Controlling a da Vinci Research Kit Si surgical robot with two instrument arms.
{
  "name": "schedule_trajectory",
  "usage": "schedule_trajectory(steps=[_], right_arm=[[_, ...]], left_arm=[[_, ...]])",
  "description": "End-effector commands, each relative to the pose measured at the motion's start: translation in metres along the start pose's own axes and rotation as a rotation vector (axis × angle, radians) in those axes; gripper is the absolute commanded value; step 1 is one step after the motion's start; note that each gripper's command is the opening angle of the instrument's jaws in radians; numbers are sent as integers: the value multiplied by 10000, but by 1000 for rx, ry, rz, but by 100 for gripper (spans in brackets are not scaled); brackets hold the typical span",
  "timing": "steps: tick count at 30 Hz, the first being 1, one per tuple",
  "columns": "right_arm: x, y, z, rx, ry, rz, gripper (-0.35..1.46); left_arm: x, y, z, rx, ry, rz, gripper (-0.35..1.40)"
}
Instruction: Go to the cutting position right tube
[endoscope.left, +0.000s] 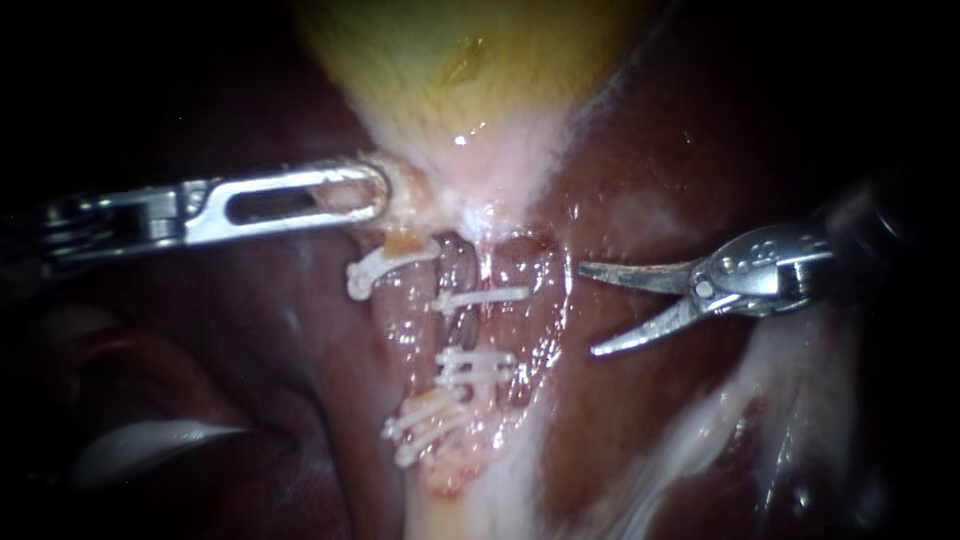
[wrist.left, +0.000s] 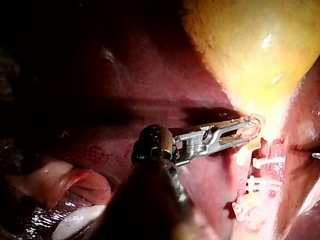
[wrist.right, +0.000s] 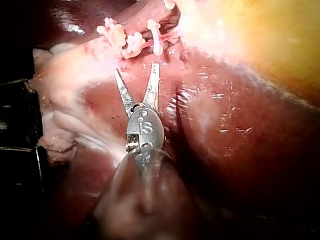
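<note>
Endoscope view: saw right instrument (endoscope.left: 586, 310) end effector apart near dark right tube (endoscope.left: 466, 328), left instrument (endoscope.left: 378, 192) clamping pale gallbladder neck (endoscope.left: 430, 190); judged tube soft, slippery; take between clips (endoscope.left: 480, 297).

The yellow gallbladder (endoscope.left: 440, 60) lies against the dark red liver (endoscope.left: 640, 400).
</note>
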Motion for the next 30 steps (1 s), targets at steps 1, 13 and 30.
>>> schedule_trajectory(steps=[1, 13, 30], right_arm=[[0, 0, 0, 0, 0, 0, 144], [0, -2, 8, 25, 10, 23, 144], [-13, -20, 39, 180, -113, 317, 144]], left_arm=[[-2, -1, -3, 3, -6, -1, -35], [-1, -3, -5, -1, -9, -1, -35], [4, -5, -2, -4, -13, 1, -35]])
